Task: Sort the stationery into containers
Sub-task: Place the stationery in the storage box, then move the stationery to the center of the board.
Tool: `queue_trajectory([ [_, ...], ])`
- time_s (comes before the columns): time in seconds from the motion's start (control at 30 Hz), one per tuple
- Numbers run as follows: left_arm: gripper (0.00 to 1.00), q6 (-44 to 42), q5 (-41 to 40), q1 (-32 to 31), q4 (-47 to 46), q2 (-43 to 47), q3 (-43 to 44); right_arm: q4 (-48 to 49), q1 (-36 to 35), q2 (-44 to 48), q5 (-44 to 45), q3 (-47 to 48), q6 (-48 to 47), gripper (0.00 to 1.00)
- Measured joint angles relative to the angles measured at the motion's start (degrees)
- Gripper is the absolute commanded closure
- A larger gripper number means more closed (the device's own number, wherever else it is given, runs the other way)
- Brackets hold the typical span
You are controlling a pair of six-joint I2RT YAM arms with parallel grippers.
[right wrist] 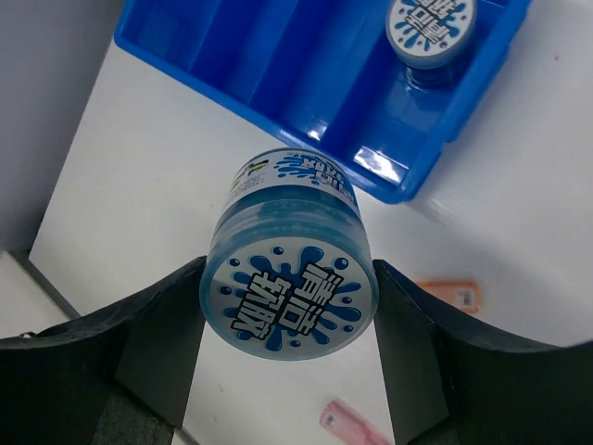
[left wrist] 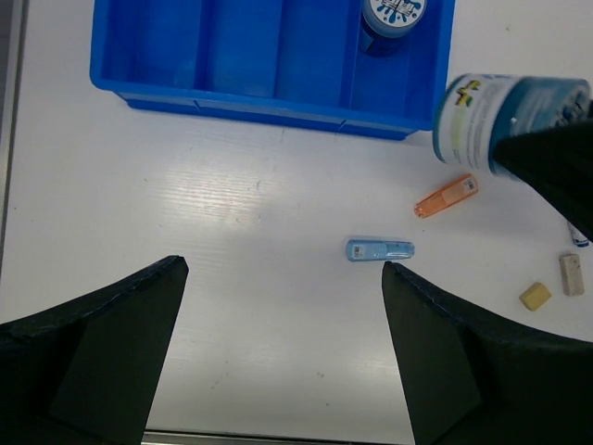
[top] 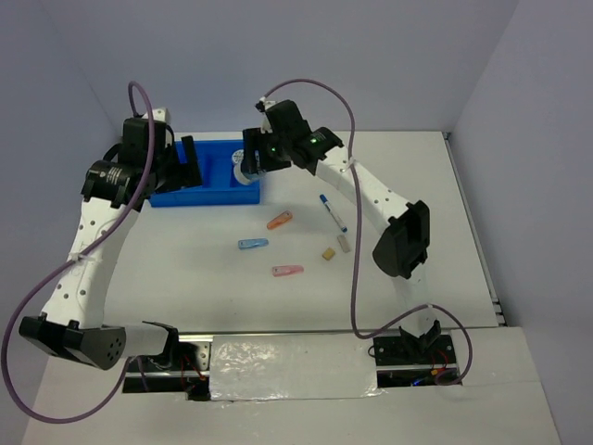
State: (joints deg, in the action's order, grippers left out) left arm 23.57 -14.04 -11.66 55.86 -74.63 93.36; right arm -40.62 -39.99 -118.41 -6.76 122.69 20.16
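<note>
Jar of blue gel is clamped in the right end effector, held aloft near the right end of the blue tray at upper left, likely bound for the compartment holding its twin; left end effector hangs wide and empty above the tabletop.

Bright even light, soft shadows, glare on tray
</note>
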Motion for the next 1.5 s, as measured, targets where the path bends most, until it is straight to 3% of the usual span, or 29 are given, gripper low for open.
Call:
queue_trajectory([
  [0.13,0.01,-1.36,0.76,0.02,0.15,2.36,-1.95,2.08,0.09,-7.28,-2.71,6.93,0.02,0.62],
  [0.27,0.01,-2.47,2.36,0.02,0.26,5.03,-5.33,5.25,0.39,-11.72,-4.50,6.93,-0.11,0.60],
  [0.77,0.01,-2.67,4.48,0.02,0.42,9.16,-11.76,8.00,0.94,-18.73,-0.31,11.19,-1.29,0.52],
  [0.87,0.01,-2.64,4.96,0.02,0.28,9.16,-12.04,7.85,1.29,-20.11,1.53,12.17,-1.86,0.40],
  [0.97,0.01,-2.67,5.27,0.02,0.24,9.16,-12.04,7.32,1.68,-21.11,2.19,12.24,-2.03,0.20],
  [1.03,0.01,-2.67,5.38,0.02,0.22,9.16,-12.04,7.28,1.86,-21.55,2.16,12.33,-1.95,0.00],
  [1.33,0.01,-2.91,8.11,0.00,-1.70,9.25,-16.31,6.97,2.60,-18.93,1.18,16.39,-1.77,0.00],
  [1.5,0.01,-3.98,12.81,-3.23,-6.25,7.04,-23.37,6.60,5.25,-3.98,0.39,3.82,1.51,0.00],
])
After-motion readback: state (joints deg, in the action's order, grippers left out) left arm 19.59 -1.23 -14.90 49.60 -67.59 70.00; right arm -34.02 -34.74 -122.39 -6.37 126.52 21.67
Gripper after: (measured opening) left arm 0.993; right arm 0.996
